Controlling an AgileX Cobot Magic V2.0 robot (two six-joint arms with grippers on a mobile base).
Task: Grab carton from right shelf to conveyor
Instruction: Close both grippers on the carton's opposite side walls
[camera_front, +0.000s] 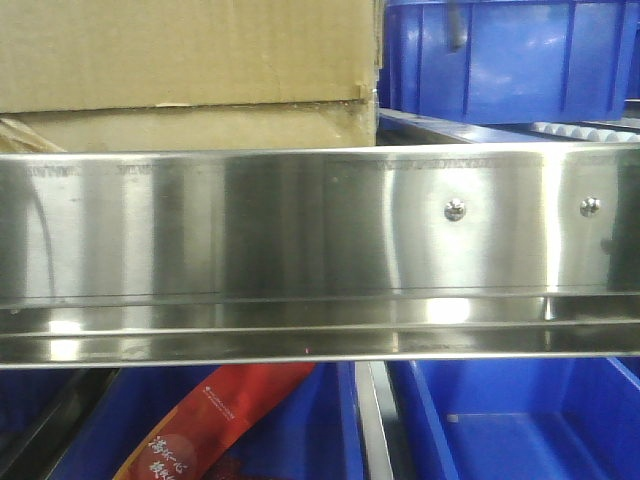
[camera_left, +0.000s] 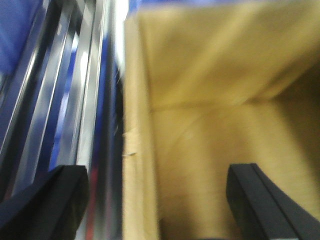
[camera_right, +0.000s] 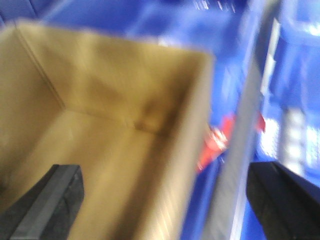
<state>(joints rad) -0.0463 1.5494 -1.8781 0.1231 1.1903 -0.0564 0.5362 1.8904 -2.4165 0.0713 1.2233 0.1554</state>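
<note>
Left hand (camera_left: 155, 205) and right hand (camera_right: 165, 202) are gaping wide, straddling opposite carton (camera_front: 190, 60) walls, holding nothing, presumably readying a pinch-lift.

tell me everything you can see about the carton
The carton is plain brown corrugated cardboard, standing behind the shiny steel front rail of the right shelf, its base hidden, with a blue bin close on its right. Its front face shows a horizontal seam low down and a creased, cracked patch near the left corner. The wrist views, both blurred, show it open-topped and empty where visible. The left tool and right tool each straddle a side wall, jaws open; contact cannot be told.
</note>
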